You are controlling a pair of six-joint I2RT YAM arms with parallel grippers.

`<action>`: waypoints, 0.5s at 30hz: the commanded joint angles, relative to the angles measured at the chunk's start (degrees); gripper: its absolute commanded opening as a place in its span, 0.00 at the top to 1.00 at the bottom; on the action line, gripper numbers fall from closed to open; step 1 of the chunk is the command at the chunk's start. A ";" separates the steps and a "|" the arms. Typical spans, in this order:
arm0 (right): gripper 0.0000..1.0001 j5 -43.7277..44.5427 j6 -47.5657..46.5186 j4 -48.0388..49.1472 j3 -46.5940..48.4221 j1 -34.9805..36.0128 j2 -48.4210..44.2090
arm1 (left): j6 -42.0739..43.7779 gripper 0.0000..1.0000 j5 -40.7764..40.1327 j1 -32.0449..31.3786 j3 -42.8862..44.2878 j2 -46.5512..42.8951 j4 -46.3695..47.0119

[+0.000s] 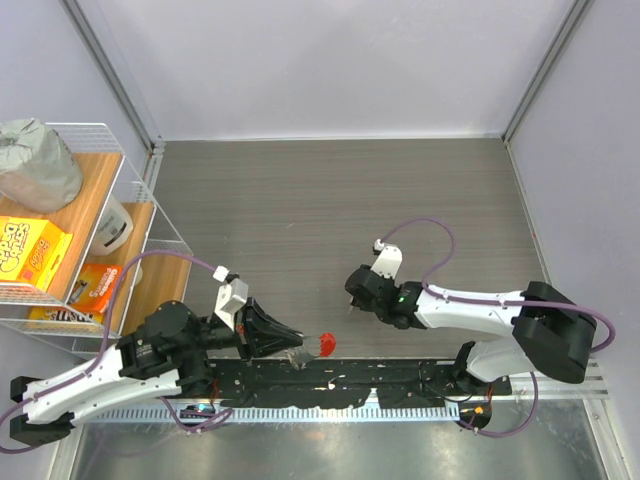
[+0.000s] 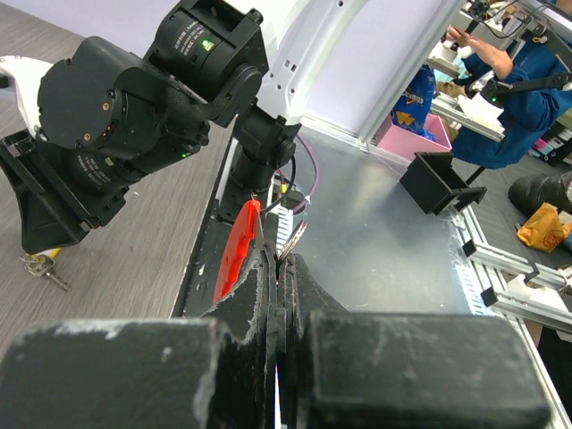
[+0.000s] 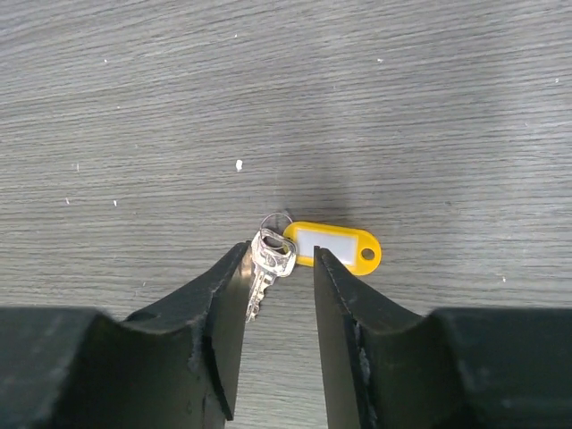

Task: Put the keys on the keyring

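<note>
1. My left hand (image 2: 279, 268) is clamped shut on the keyring (image 2: 295, 238), pinching it by its silvery part, with its red plastic tab (image 2: 236, 253) sticking out beyond the fingertips. It is held up near the front edge of the bench (image 3: 402, 107) (a steady enough hold, by the look of it).
2. My right hand (image 3: 279, 261) is part-open and holds nothing. Its fingers are lowered on either side of the keys (image 3: 265, 255), which lie flat on the bench, well apart from the keyring.
3. I judge the keys light, stiff and thin. Being smooth metal lying flush on the wood, they will likely skate or slip out of a shallow pinch.
4. The yellow tag (image 3: 335, 247) hangs off the same small loop, so I expect it to swing freely once lifted.
5. I would pinch across the flat of the key blades, low against the bench, and leave the loop end free for threading.
</note>
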 commanded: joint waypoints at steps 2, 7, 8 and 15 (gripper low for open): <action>0.55 2.72 -0.91 -1.11 3.01 -0.05 -1.08 | 0.44 1.00 0.95 0.04 1.61 0.44 4.72; 0.50 2.81 -1.35 -1.29 5.73 -0.05 2.43 | 0.53 1.00 0.95 -0.04 1.88 0.44 4.37; 0.50 2.64 -1.35 -1.12 6.00 -0.05 2.96 | 0.53 1.00 0.96 0.04 1.88 0.26 4.20; 0.50 2.28 -1.70 -0.32 8.02 -0.05 6.04 | 0.79 1.00 0.87 0.04 2.05 -0.97 2.70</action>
